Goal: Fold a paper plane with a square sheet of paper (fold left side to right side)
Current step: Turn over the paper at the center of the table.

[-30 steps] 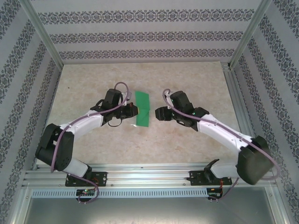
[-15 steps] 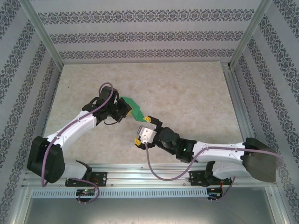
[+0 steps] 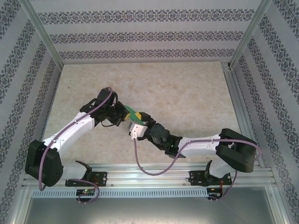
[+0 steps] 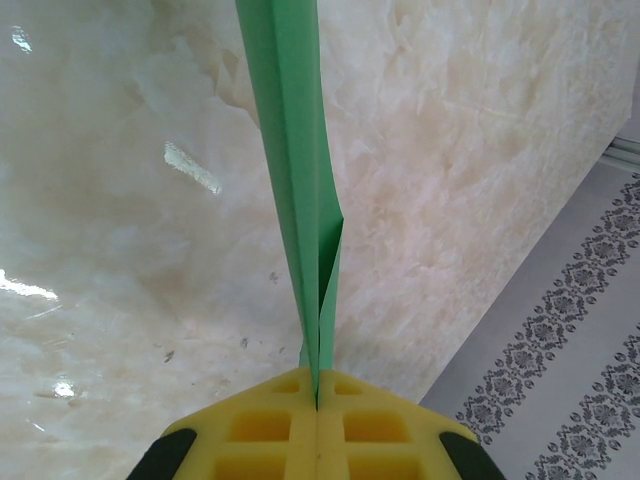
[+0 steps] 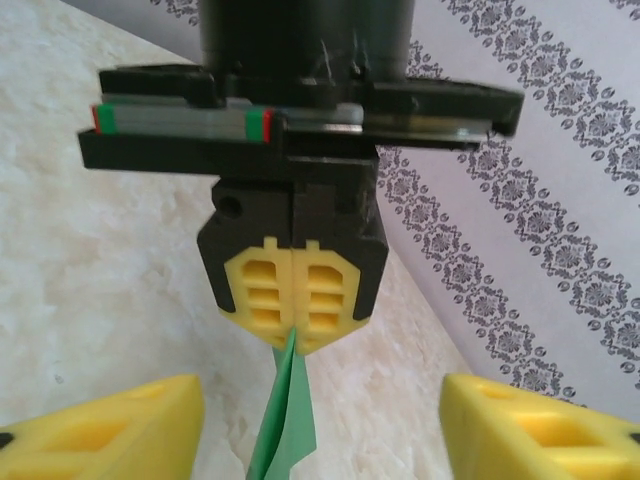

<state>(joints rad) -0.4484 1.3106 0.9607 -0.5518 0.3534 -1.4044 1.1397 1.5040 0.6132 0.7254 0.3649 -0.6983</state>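
Left tool [image 4: 317, 405] clamped shut on folded green paper [image 4: 292, 150]; right tool [image 5: 320, 415] open, straddling paper, gripping nothing. Risk: off-line pinch crumples paper, tugs it free.

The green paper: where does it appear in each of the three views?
Top external: the paper near the centre, at the left gripper's tip.
Left wrist: a narrow strip from the top edge down into the shut yellow pads.
Right wrist: bottom centre, hanging under those pads.
Shared landmark: the left gripper's yellow pads.
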